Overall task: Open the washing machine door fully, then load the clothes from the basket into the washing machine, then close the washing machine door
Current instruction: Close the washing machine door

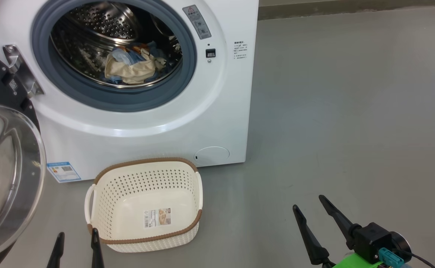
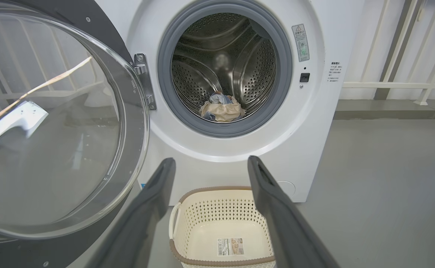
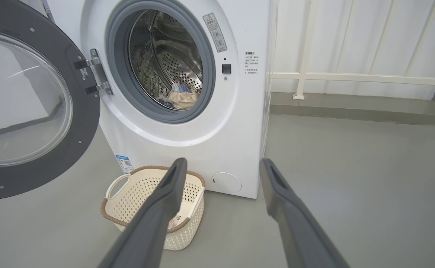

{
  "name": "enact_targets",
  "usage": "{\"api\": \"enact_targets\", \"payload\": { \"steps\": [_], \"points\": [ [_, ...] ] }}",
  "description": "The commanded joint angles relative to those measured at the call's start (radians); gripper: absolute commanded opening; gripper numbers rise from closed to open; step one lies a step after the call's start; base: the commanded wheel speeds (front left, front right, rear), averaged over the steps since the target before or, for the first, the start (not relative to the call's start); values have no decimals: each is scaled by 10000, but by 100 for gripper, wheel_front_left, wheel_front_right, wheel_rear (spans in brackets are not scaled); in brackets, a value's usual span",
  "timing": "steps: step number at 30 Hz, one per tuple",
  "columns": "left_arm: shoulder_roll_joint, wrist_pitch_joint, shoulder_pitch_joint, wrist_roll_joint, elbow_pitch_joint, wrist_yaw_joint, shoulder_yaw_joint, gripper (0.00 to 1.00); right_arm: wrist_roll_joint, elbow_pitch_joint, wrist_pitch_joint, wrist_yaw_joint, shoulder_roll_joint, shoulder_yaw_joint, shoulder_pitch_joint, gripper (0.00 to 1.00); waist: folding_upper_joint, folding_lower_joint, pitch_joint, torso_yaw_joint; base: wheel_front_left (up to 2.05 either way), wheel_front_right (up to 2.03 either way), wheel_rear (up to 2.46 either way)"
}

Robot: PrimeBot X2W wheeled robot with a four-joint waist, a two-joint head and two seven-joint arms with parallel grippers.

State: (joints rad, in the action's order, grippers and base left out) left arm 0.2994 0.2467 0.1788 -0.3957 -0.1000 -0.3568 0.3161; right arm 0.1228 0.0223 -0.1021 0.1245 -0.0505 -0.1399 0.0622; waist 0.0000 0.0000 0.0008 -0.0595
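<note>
Head view: clothes [image 1: 131,69] lie in the washing machine [image 1: 146,126] drum. Basket [image 1: 157,243] on the floor just before the machine. Washing machine door [image 1: 9,163] swung wide at its left.
Left wrist view: left gripper [image 2: 210,159], 2 fingers spread, gripping nothing, short of the machine.
Right wrist view: right gripper [image 3: 223,160] likewise spread, gripping nothing.

Both spread wide, seemingly empty: left end effector [image 1: 78,233], right end effector [image 1: 308,202].
</note>
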Motion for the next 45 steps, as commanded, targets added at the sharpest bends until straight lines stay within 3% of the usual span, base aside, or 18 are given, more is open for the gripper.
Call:
{"api": "enact_targets", "payload": {
  "steps": [1, 14, 34, 45],
  "points": [
    [171, 47, -447, 112, -218, -77, -334, 100, -98, 309, 7, 62, 3, -201, -102, 100, 0, 0, -8, 8, 0, 0, 0],
    [217, 26, -451, 86, -339, -211, -368, 100, -81, 392, -19, 62, 3, -118, -45, 100, 0, 0, -41, 655, 0, 0, 0],
    [245, 23, -429, -18, -473, -350, -445, 100, -170, 340, -55, 62, 2, -159, -326, 100, 0, 0, 170, 3875, 0, 0, 0],
    [124, 59, -416, -70, -369, -319, -364, 100, -165, 287, -26, 62, -5, -332, -345, 100, 0, 0, 72, 4965, 0, 0, 0]
  ]
}}
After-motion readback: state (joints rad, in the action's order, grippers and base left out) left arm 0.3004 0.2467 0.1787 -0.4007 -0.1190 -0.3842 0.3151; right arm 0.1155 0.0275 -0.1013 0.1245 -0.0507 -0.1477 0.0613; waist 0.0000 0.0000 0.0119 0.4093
